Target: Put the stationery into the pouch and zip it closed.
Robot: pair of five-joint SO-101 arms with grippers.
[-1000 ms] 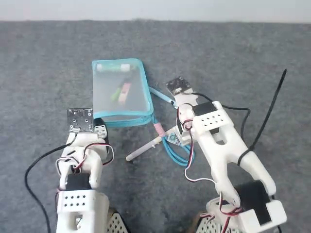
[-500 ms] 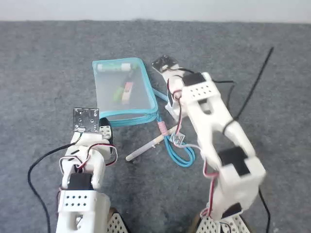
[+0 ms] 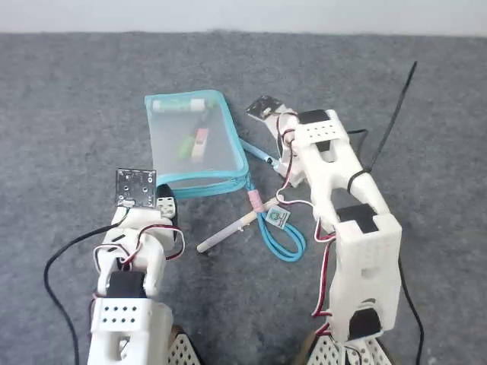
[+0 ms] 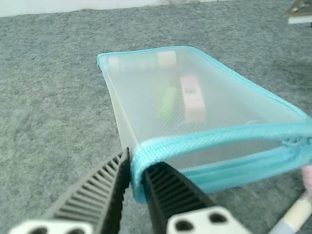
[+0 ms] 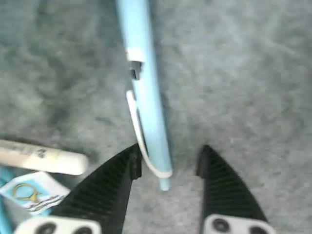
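Note:
The translucent pouch [image 3: 190,144] with teal trim lies flat, and green, pink and white items show through it [image 4: 195,107]. My left gripper [image 4: 135,171] is shut on the teal zipper edge at the pouch's near corner [image 3: 163,199]. A light blue pen [image 3: 255,150] lies just right of the pouch. My right gripper [image 5: 168,161] is open and straddles one end of the blue pen [image 5: 146,87], low over the carpet [image 3: 281,163]. A white pen with a cream end [image 3: 228,230] lies in front of the pouch.
A blue cord loop with a small tag [image 3: 278,228] lies beside the white pen [image 5: 41,157], with the tag [image 5: 29,192] close to my right gripper. Grey carpet [image 3: 396,91] covers the whole table. Cables trail from both arms.
My right arm has swung from over the cord loop out to the blue pen beside the pouch. The left gripper shifted slightly right, dragging the pouch corner with it.

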